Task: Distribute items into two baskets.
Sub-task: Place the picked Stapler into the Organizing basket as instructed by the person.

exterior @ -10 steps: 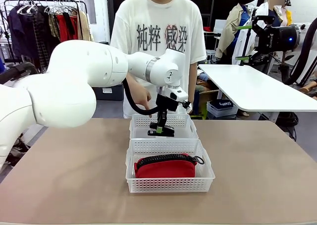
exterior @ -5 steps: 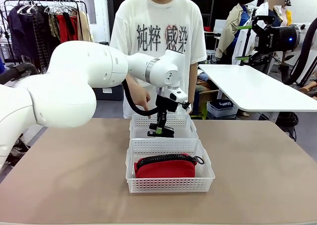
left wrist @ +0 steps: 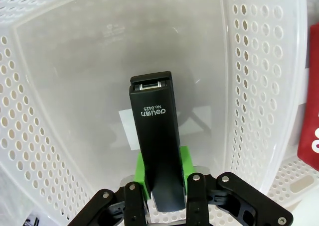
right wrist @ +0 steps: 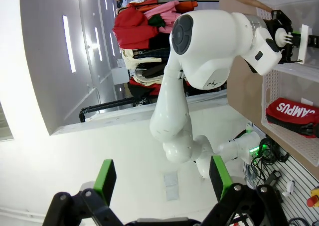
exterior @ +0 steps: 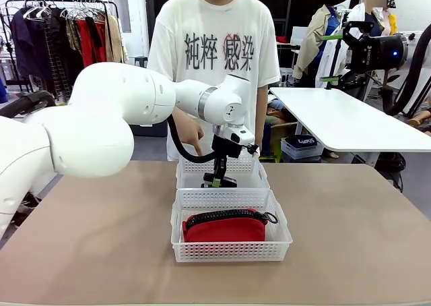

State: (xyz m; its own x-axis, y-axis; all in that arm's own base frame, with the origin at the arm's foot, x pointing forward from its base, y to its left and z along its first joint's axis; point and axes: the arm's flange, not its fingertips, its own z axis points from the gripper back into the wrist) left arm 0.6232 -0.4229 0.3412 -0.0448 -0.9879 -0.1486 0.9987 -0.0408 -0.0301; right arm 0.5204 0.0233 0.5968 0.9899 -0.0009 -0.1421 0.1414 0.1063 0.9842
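Observation:
My left gripper is shut on the small black stapler and holds it inside the far white basket, just above the floor. In the left wrist view the green pads clamp the stapler's near end, with the basket's perforated wall all around. The red pouch with its black zipper lies in the near basket; its edge shows past the wall. My right gripper stands open and empty, raised high at the right, far from both baskets.
A person in a white printed T-shirt stands at the table's far side, one hand hanging just behind the far basket. Brown tabletop lies bare to the left and right of the baskets. Another white table stands behind on the right.
My left gripper has sunk a little lower into the far basket with the stapler still in it. The pouch and both baskets have stayed put.

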